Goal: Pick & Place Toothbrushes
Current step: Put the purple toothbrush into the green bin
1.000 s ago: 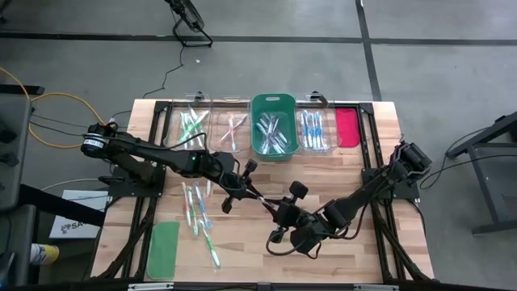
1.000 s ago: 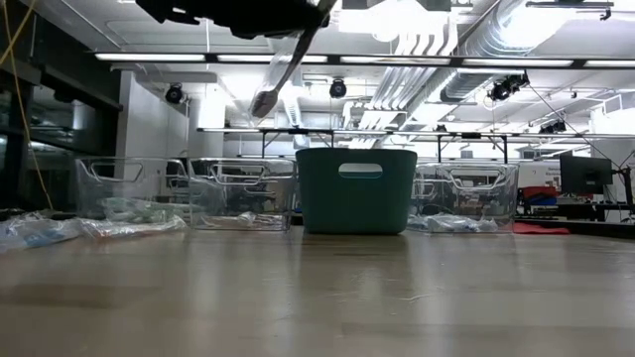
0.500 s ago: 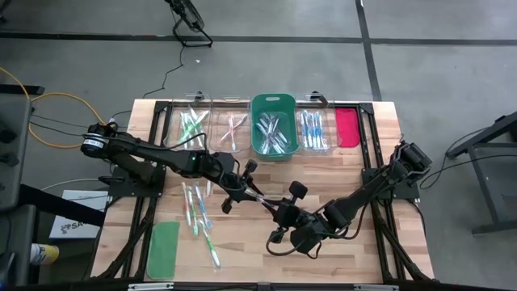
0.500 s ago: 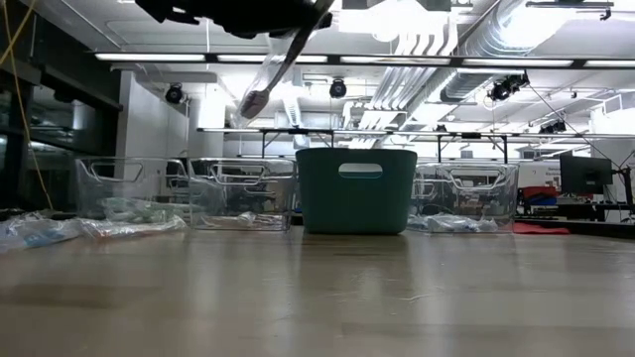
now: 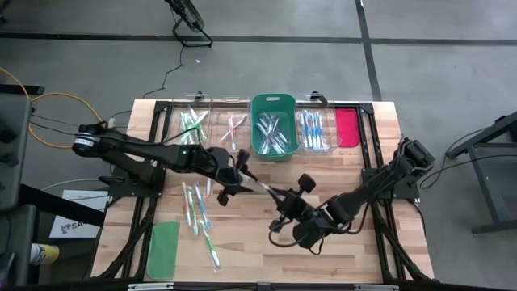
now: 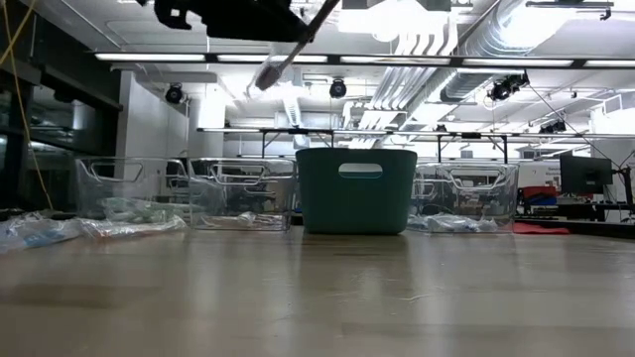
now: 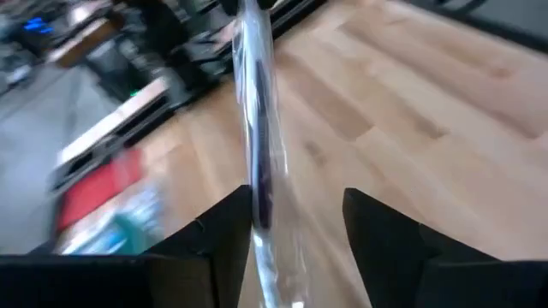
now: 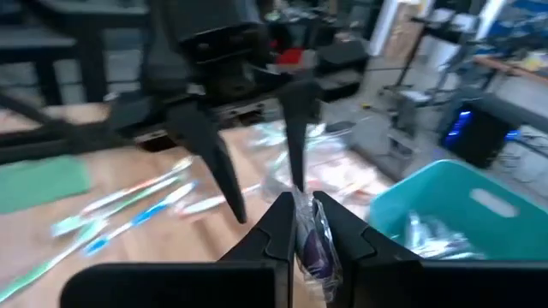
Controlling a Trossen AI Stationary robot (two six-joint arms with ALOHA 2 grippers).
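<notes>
A toothbrush in a clear wrap [image 5: 260,187] hangs in the air over the middle of the table, between my two grippers. My right gripper [image 8: 302,201] is shut on its near-right end. My left gripper [image 7: 295,195] is open, a finger on each side of the brush's other end [image 7: 257,128]. In the low view the brush [image 6: 283,61] slants high above the table, with its head [image 6: 266,77] the lower end. Several more toothbrushes [image 5: 199,214] lie loose on the table at the near left. My right gripper pinches the wrapped toothbrush's handle end [image 8: 310,235] between its two fingers. The fingers come from the table's near right and lie roughly along the brush. The brush sticks out past the fingertips toward my left gripper, clear of the table. My left gripper's one finger [image 7: 231,214] is close against the wrap; I cannot tell whether it touches.
Along the far edge stand two clear bins [image 5: 192,128] [image 5: 233,129], a green bin [image 5: 273,125] and another clear bin [image 5: 313,129], all holding toothbrushes. A red-pink lid [image 5: 346,127] lies at the far right. A green lid [image 5: 164,249] lies at the near left.
My left gripper has drawn back toward the table's left and far edges. My right gripper has moved a little toward the far edge with the toothbrush. In the low view the brush's head has risen.
</notes>
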